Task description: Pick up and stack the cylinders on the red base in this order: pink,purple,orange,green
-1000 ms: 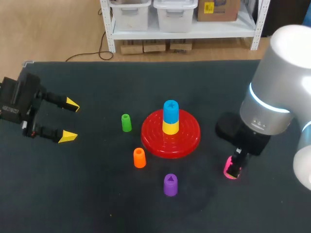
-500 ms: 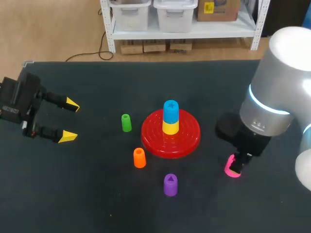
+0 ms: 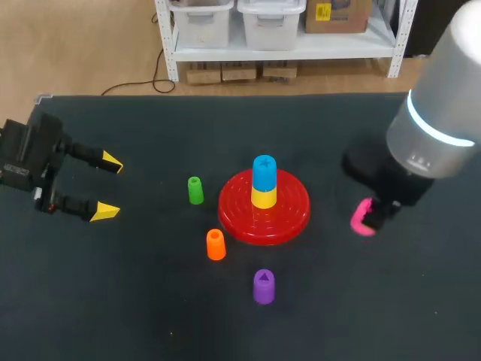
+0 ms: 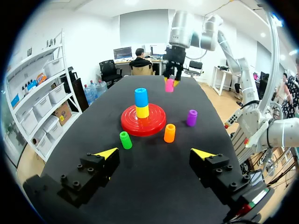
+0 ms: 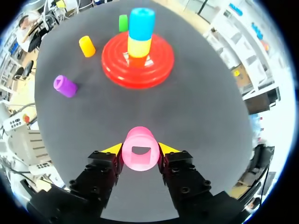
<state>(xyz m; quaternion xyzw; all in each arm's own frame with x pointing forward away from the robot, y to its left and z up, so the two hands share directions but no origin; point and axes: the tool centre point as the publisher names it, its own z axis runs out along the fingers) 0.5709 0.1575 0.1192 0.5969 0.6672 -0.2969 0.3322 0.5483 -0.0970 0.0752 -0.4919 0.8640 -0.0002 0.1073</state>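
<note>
The red base (image 3: 264, 207) stands mid-table with a yellow cylinder (image 3: 263, 197) and a blue cylinder (image 3: 264, 172) stacked on its peg. My right gripper (image 5: 139, 151) is shut on the pink cylinder (image 5: 139, 150), held off the table to the right of the base; the same pink cylinder (image 3: 363, 216) shows under my right arm in the head view. A green cylinder (image 3: 195, 189), an orange cylinder (image 3: 216, 244) and a purple cylinder (image 3: 264, 286) stand on the table left of and in front of the base. My left gripper (image 3: 109, 186) hovers open at the far left, holding nothing.
The black table (image 3: 135, 301) has bare room at its front left and along the back. In the left wrist view the base (image 4: 143, 122) and the loose cylinders lie ahead of the open fingers, with the right arm's gripper (image 4: 170, 83) beyond them.
My right gripper has closed on the pink cylinder and lifted it off the table, moving it up and back. The left arm has not moved.
</note>
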